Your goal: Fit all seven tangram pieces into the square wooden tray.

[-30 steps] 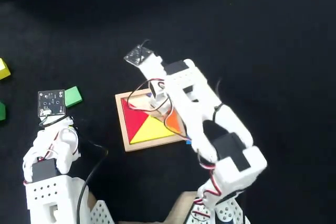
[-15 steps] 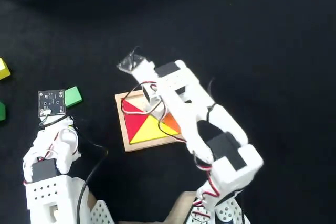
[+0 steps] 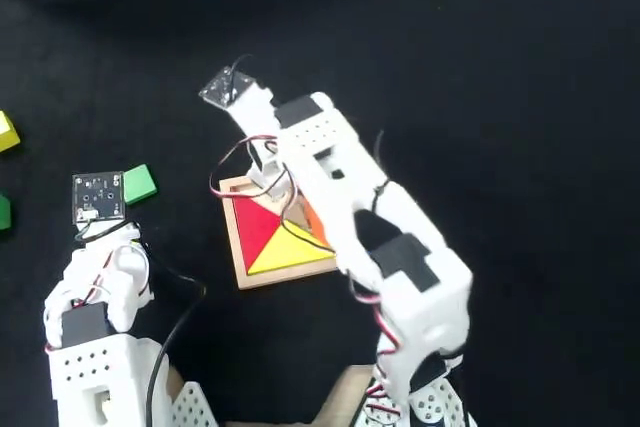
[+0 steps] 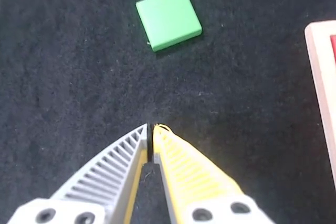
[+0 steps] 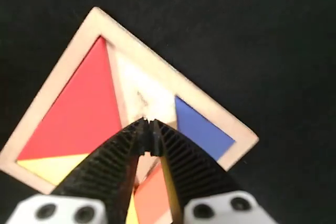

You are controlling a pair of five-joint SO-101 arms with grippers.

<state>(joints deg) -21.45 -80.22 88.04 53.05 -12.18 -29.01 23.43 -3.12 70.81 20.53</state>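
Pieces already seated in the square wooden tray [image 5: 157,61] number four as far as can be seen: a large red triangle [image 5: 73,108], a yellow triangle [image 5: 52,169], an orange piece [image 5: 152,192] and a blue piece [image 5: 202,129]. A strip of bare tray floor [image 5: 142,87] lies open between the red and the blue, right under the tips of the right gripper [image 5: 150,127]. That gripper hangs over the tray with its jaws pressed together and nothing between them. Out on the black surface, a green square [image 4: 168,18] lies flat a little ahead of the tips of the left gripper [image 4: 151,128], whose jaws are likewise closed and empty. Well off to that gripper's outer side, away from the tray, sit a small yellow piece [image 3: 6,132] and another green piece [image 3: 3,212]. By this count the job looks a little past halfway, with three pieces left to bring in and the gap to fill.
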